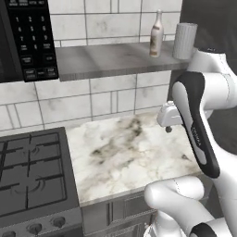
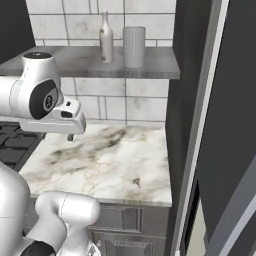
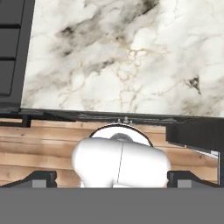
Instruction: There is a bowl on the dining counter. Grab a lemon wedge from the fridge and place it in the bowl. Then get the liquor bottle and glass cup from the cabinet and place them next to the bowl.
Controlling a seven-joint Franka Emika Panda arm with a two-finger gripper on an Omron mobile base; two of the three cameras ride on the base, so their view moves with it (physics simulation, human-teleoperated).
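- At the far left of the left base view, a black keypad panel [image 1: 32, 39] is seen hanging over a dark gas stove [image 1: 32, 180]. Both are fixtures and play no part in the task.
- To the right of the stove, a marble worktop [image 1: 125, 152] is seen bare. It appears to be the working surface under the shelf, not the dining counter. The bowl, the lemon wedge and the dining counter cannot be made out in these pictures.
- Above the worktop, a grey shelf [image 1: 111, 60] runs along the tiled wall, and on it the liquor bottle [image 1: 156, 34] is stood upright. Its long axis is vertical, with the narrow pale neck and cap pointing straight up and the base flat on the shelf.
- Just to the right of the bottle, near but apart from it, the glass cup [image 1: 185, 40] is stood upright, its axis also vertical. Its mouth is judged to face up, though the rim is hard to read. Both are probably stored upright near the shelf's front edge so that they can be taken from the side.
- The gripper [image 3: 112, 181] is held open, its two finger tips [image 3: 41, 178] spread wide at the bottom of the hand view, and nothing is gripped. It is pointed down at the worktop's front edge and the wooden floor [image 3: 48, 148], well below the shelf.
- At the far right of the right base view, the fridge [image 2: 225, 125] is seen as a tall dark panel beside the worktop.
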